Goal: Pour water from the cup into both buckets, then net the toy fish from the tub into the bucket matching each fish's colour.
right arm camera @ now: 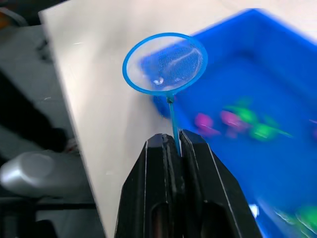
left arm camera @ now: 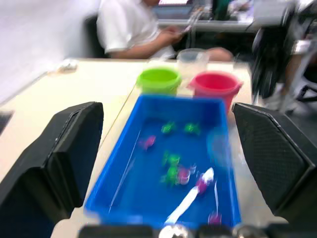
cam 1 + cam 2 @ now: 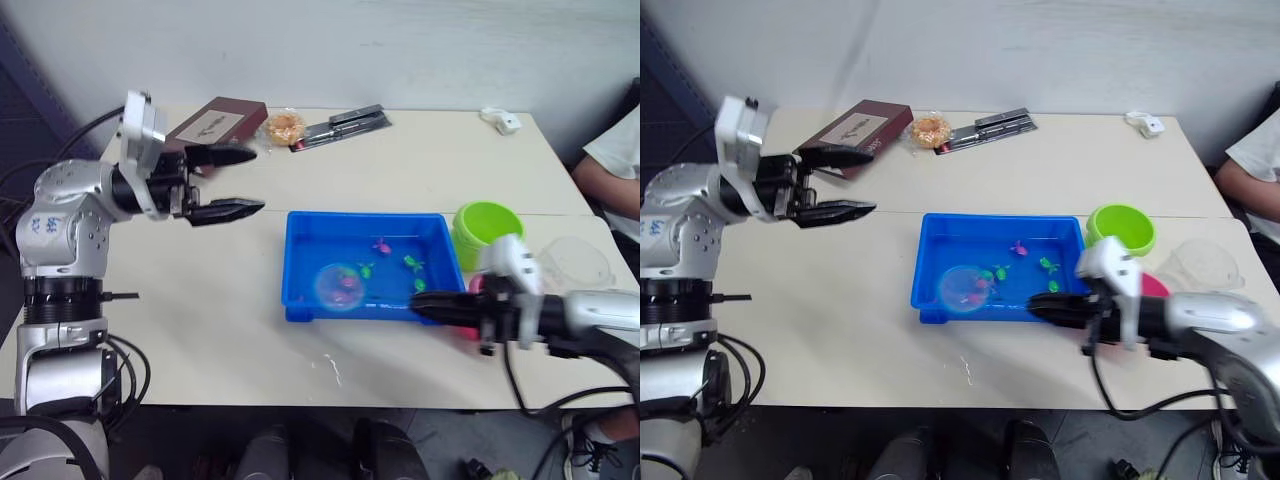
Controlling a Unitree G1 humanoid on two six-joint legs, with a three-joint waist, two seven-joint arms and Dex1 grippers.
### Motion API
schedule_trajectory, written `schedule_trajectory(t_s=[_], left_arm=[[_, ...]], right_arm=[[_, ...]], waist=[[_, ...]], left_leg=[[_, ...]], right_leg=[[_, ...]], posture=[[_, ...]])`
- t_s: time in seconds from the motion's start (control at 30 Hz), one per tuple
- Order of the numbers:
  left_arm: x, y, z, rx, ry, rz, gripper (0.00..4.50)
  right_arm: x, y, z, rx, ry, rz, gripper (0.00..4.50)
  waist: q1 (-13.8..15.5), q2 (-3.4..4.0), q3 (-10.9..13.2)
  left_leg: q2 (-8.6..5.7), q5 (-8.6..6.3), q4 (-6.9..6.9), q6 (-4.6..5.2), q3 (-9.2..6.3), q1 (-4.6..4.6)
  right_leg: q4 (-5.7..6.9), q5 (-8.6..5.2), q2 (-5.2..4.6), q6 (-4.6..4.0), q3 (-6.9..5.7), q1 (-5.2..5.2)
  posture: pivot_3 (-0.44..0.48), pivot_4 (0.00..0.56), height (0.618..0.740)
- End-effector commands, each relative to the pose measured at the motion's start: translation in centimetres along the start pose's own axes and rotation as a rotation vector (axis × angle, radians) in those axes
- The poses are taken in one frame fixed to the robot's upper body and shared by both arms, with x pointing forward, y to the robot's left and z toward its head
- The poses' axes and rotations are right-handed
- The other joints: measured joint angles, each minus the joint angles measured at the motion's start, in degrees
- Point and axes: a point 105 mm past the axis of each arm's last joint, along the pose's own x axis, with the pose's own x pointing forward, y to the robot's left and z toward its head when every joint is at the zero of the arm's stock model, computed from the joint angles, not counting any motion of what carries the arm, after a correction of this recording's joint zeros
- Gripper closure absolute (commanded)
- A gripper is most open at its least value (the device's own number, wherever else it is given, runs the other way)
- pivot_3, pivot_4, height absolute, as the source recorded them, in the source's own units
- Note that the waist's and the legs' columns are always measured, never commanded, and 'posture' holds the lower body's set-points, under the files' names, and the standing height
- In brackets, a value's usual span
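Observation:
The blue tub (image 3: 298,262) lies mid-table with several green and pink toy fish (image 3: 410,264) in its water. My right gripper (image 3: 418,306) is at the tub's near right corner, shut on the net's thin handle. The net's light blue hoop (image 1: 165,63) hovers over the tub's near left corner. A pink fish (image 3: 346,285) lies at the hoop, and I cannot tell whether it is in the mesh. My left gripper (image 3: 258,181) is open, raised left of the tub. The green bucket (image 3: 487,230), the pink bucket (image 2: 216,85) and the clear cup (image 3: 577,262) stand right of the tub.
A brown book (image 3: 215,125), a snack packet (image 3: 285,127), a dark flat tool (image 3: 345,125) and a small white device (image 3: 503,120) lie along the table's far side. A person in a white shirt (image 3: 615,160) sits at the right end.

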Motion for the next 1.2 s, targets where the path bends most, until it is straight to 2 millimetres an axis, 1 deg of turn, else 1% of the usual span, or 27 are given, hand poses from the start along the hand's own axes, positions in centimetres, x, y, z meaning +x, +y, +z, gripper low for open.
schedule_trajectory(t_s=[0.03, 0.1, 0.2, 0.27, 0.33, 0.4, 0.47, 0.63, 0.67, 0.77, 0.93, 1.07, 1.2], left_arm=[[-1.3, -0.5, -2.6, 0.021, 0.039, 0.026, 0.04], [-1.5, -1.4, -3.9, 0.002, 0.037, 0.018, 0.04], [-1.1, -2.7, -5.3, -0.032, 0.032, 0.012, 0.04], [-0.7, -3.3, -6.0, -0.053, 0.026, 0.012, 0.04], [-0.4, -3.9, -6.3, -0.071, 0.016, 0.015, 0.04], [0.1, -4.8, -6.4, -0.083, 0.010, 0.010, 0.04], [0.4, -5.2, -6.5, -0.089, 0.003, 0.014, 0.04], [0.1, -5.2, -6.3, -0.087, 0.001, 0.058, 0.04], [0.0, -5.2, -6.4, -0.085, 0.004, 0.069, 0.04], [-0.1, -5.1, -6.3, -0.077, 0.008, 0.093, 0.04], [-1.5, -4.5, -6.5, -0.065, 0.046, 0.128, 0.04], [-1.8, -4.4, -6.6, -0.059, 0.061, 0.141, 0.04], [-2.0, -4.5, -6.5, -0.076, 0.062, 0.152, 0.04]], right_arm=[[-3.0, -1.6, -0.1, -0.065, 0.071, -0.154, 4.50], [-3.9, -2.8, -0.1, -0.102, 0.101, -0.245, 4.50], [-4.6, -4.0, 0.4, -0.200, 0.127, -0.336, 4.50], [-4.3, -4.6, 0.5, -0.273, 0.148, -0.366, 4.50], [-3.9, -4.7, 0.4, -0.326, 0.157, -0.358, 4.50], [-3.7, -5.4, 0.0, -0.312, 0.175, -0.381, 4.50], [-3.0, -5.9, -0.4, -0.282, 0.180, -0.385, 4.50], [-2.1, -5.9, -1.4, -0.150, 0.221, -0.350, 4.50], [-1.9, -5.9, -1.7, -0.096, 0.232, -0.345, 4.50], [-1.6, -6.0, -1.8, -0.039, 0.257, -0.341, 4.50], [-0.6, -6.5, -2.4, -0.013, 0.354, -0.364, 4.50], [0.4, -6.7, -3.0, 0.021, 0.425, -0.387, 4.50], [2.2, -6.6, -2.6, 0.046, 0.428, -0.374, 4.50]], waist=[[0.18, -0.01, 0.00], [0.02, -0.01, 0.01], [-0.09, -0.01, 0.01], [-0.08, -0.01, 0.01], [-0.10, -0.01, 0.01], [-0.13, -0.01, 0.01], [-0.20, -0.01, 0.01], [-0.10, 0.00, 0.01], [-0.12, 0.00, 0.00], [-0.18, 0.00, 0.00], [-0.29, 0.01, 0.01], [-0.28, 0.03, 0.02], [-0.37, 0.04, 0.02]], left_leg=[[0.00, 0.00, 0.00, 0.00, -0.01, -0.01], [-0.01, 0.00, 0.01, 0.00, 0.04, 0.00], [0.01, 0.00, 0.00, 0.01, 0.08, 0.04], [0.02, 0.00, -0.02, 0.00, 0.08, 0.06], [0.02, 0.00, -0.02, 0.00, 0.08, 0.07], [0.02, 0.00, -0.02, 0.00, 0.09, 0.08], [0.02, -0.01, -0.03, 0.00, 0.11, 0.08], [0.04, 0.00, -0.04, -0.01, 0.05, 0.09], [0.04, 0.00, -0.04, -0.01, 0.06, 0.09], [0.03, 0.00, -0.02, -0.01, 0.08, 0.09], [0.05, 0.00, -0.04, -0.02, 0.06, 0.09], [0.04, -0.01, -0.04, -0.02, 0.06, 0.08], [0.04, -0.01, -0.04, -0.03, 0.04, 0.08]], right_leg=[[-0.02, 0.00, -0.02, 0.00, -0.01, 0.00], [-0.01, 0.01, -0.02, 0.02, 0.06, 0.01], [0.00, 0.02, -0.02, 0.04, 0.14, 0.01], [0.01, 0.02, -0.03, 0.04, 0.16, 0.00], [0.01, 0.02, -0.03, 0.04, 0.17, 0.01], [0.01, 0.02, -0.02, 0.04, 0.17, 0.01], [0.01, 0.02, -0.06, 0.04, 0.20, 0.01], [0.02, 0.01, -0.06, 0.02, 0.18, 0.01], [0.02, 0.01, -0.06, 0.02, 0.17, 0.01], [0.03, 0.01, -0.08, 0.02, 0.18, 0.01], [0.01, 0.01, -0.08, 0.02, 0.19, 0.00], [0.00, 0.01, -0.13, 0.02, 0.19, 0.00], [0.00, 0.01, -0.17, 0.01, 0.21, -0.01]], posture=[[0.000, 0.150, 0.740], [0.000, 0.150, 0.740], [0.000, 0.150, 0.740], [0.000, 0.150, 0.740], [0.000, 0.150, 0.740], [0.000, 0.150, 0.740], [0.000, 0.150, 0.740], [0.000, 0.150, 0.740], [0.000, 0.150, 0.740], [0.000, 0.150, 0.740], [0.000, 0.150, 0.740], [0.000, 0.150, 0.740], [0.000, 0.150, 0.740]])
